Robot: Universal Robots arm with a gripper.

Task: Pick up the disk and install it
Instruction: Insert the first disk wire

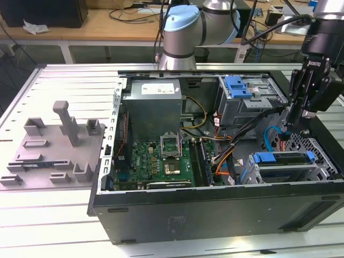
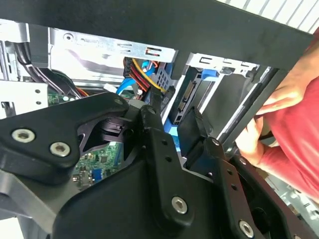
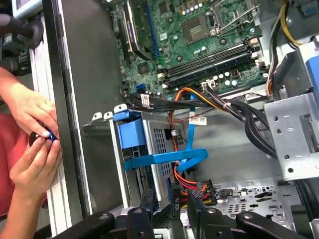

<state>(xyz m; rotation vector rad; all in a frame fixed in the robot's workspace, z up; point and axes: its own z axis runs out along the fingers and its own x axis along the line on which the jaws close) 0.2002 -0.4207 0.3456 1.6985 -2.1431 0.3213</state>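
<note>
One computer case (image 1: 215, 209), one motherboard (image 1: 161, 158), one power supply (image 1: 156, 105), two hands (image 3: 27, 107) (image 3: 32, 167)

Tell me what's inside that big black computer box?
A green circuit board, a grey power box, coloured cables and the disk in a metal cage. The cage hides most of the disk; cables cover what lies beneath them.

Open room above motherboard (image 1: 161, 156) mid-case, gripper (image 1: 289, 131) over crowded corner at exterior view's right, blue cable (image 3: 164, 158) and black cable bundle (image 3: 239, 112) crossing beside drive cage (image 3: 162, 144), red-orange wires (image 3: 192, 181) near gripper, person's hands (image 3: 30, 162) outside case wall (image 3: 75, 99), power supply (image 1: 156, 99) and upper bay (image 1: 247, 99) filling arm-side edge
</note>
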